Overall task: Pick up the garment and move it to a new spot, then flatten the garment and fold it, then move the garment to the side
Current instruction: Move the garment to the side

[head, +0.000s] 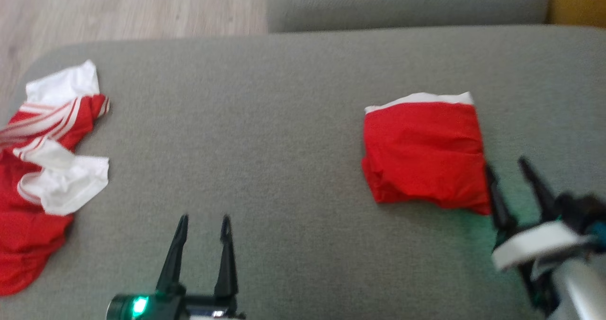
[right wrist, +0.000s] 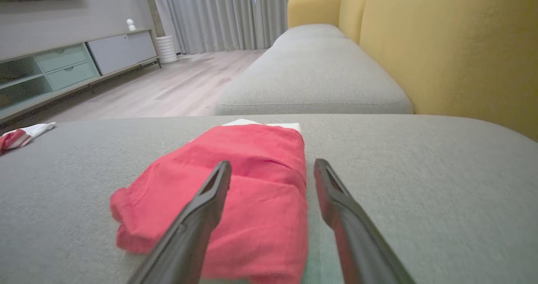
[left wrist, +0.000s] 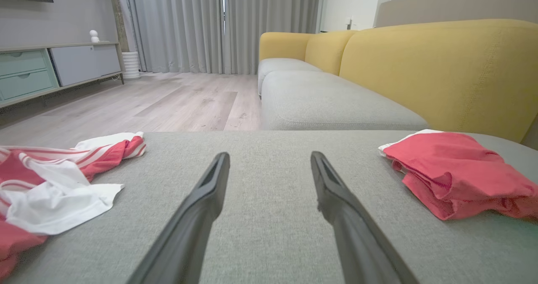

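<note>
two garments – one folded red garment (head: 426,154) with a white edge and one crumpled red-and-white garment (head: 47,168). two grippers, the left gripper (head: 204,217) and the right gripper (head: 504,164), each with two dark fingers (head: 174,253). three grey seat cushions (left wrist: 328,103) in a row. one low cabinet (left wrist: 80,63) with two green drawers (left wrist: 25,82) – on it one small white figure (left wrist: 93,35). one white ribbed cylinder (left wrist: 130,64) on the floor.

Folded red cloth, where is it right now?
In the head view, the folded red garment lies on the grey cushion at the robot's right, close beside the open right gripper, far from the crumpled red-and-white garment at the left edge.
</note>
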### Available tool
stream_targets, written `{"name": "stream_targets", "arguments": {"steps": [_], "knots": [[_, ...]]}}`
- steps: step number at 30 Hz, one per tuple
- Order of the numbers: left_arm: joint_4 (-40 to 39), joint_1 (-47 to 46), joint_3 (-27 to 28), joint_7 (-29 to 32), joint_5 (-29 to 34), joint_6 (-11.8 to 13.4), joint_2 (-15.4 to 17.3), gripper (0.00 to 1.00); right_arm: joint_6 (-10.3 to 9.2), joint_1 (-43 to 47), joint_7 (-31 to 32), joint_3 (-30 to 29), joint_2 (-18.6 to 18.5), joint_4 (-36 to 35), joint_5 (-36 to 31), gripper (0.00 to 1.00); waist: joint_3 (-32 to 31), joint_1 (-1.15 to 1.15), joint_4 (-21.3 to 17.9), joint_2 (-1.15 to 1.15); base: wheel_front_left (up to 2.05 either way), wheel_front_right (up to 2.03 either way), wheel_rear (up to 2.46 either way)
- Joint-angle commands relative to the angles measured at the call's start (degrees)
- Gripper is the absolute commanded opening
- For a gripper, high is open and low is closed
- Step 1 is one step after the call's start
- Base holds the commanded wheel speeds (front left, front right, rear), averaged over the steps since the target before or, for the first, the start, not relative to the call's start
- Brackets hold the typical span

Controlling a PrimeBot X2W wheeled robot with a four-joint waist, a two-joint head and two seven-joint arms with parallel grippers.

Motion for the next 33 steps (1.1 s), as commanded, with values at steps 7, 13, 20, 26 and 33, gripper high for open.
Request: {"name": "stream_targets", "arguments": {"steps": [7,13,20,26,33], "knots": [[-1.9,-5.7,-0.9,-0.3,-0.1,0.7,-0.6,1.00,-0.10,-11.9,8.3,-1.9,-3.7,7.7,4.5,1.00,5.5,-0.01,2.3,0.00,0.00,0.00,0.00],[-1.9,-7.2,-1.8,-0.3,-0.2,1.2,-0.6,1.00,-0.10,-15.2,15.4,-0.5,-4.2,12.7,8.3,1.00,7.7,-0.01,3.1,0.00,0.00,0.00,0.00],[-2.0,-9.1,-2.1,-0.3,-0.5,1.9,-0.6,1.00,-0.10,-18.2,18.6,3.9,-5.1,12.3,16.8,0.00,10.8,-0.01,1.4,0.00,0.00,0.00,0.00],[-2.6,-11.7,-2.3,-0.3,0.0,1.6,-0.6,1.00,-0.10,-22.4,17.1,4.7,-10.5,10.5,18.3,0.00,14.6,-0.01,-2.7,0.00,0.00,0.00,0.00],[-2.7,-15.9,-2.1,-0.3,1.5,0.4,-0.6,1.00,-0.10,-27.7,17.0,3.9,-20.0,10.6,14.8,0.00,20.4,-0.01,-7.3,0.00,0.00,0.00,0.00]]}}
